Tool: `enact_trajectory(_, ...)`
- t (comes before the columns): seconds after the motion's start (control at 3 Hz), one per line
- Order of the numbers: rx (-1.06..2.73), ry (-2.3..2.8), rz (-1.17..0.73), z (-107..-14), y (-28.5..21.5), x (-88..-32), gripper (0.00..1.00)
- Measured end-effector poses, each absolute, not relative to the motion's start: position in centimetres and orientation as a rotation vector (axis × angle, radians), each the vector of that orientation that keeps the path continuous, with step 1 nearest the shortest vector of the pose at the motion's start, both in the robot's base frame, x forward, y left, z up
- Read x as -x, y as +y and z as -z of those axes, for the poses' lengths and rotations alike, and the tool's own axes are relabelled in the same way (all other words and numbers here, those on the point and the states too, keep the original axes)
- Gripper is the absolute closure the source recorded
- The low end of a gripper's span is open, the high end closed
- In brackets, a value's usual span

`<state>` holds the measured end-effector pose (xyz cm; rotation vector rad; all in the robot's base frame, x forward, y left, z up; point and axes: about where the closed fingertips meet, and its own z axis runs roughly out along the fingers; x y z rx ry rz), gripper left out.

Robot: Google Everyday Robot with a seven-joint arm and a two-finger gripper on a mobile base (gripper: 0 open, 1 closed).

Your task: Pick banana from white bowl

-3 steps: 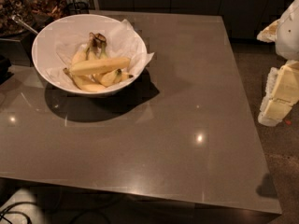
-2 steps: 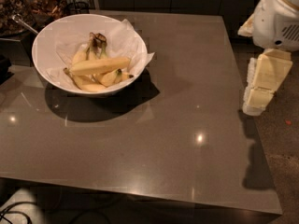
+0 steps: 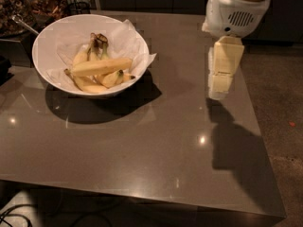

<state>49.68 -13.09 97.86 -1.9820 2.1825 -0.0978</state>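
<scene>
fingers point(image 3: 218, 86): hanging tips-down under my white wrist housing point(image 3: 236, 11), over the right part of the desk point(image 3: 142, 150). nothing hangs from them. one hides the other from this angle, so i cannot tell whether they are spread or pressed together.
what changed: a second ago i was out past the right edge, off the desk. now i have swung in over it, and my shadow point(image 3: 234, 145) falls across its right side.
banana point(image 3: 101, 66): the loose, nearly straight one lies crosswise on top of the pile, in the middle of the white bowl point(image 3: 42, 41). it has not shifted.
bowl contents: curved bananas point(image 3: 92, 85) joined at dark stems lie under and behind it, all on crumpled white paper point(image 3: 128, 37).
white bowl: sits at the desk's far left, well apart from me, same spot as before.
what it means: i judge this as the start of the approach. the arm has come in, but the whole reach to the left is still ahead and no grasp has begun.
next move: cross to the bowl, come down from above, and close across the banana's short width.
risk: catching the paper or a curved banana underneath.
</scene>
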Motion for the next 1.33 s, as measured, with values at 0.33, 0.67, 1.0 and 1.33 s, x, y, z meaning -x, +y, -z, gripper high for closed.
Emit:
enact_trajectory(0.33,1.968,2.150,0.108,-98.0,-12.3,-50.5,0.00)
enact_trajectory(0.67,1.984,2.086,0.105,-98.5,-9.6,-51.5,0.00)
enact_trajectory(1.0,2.045,2.050,0.089,-98.4,-5.8,-53.3,0.00)
enact_trajectory(1.33,2.125,1.957,0.060,-98.5,-0.7,-56.0,0.00)
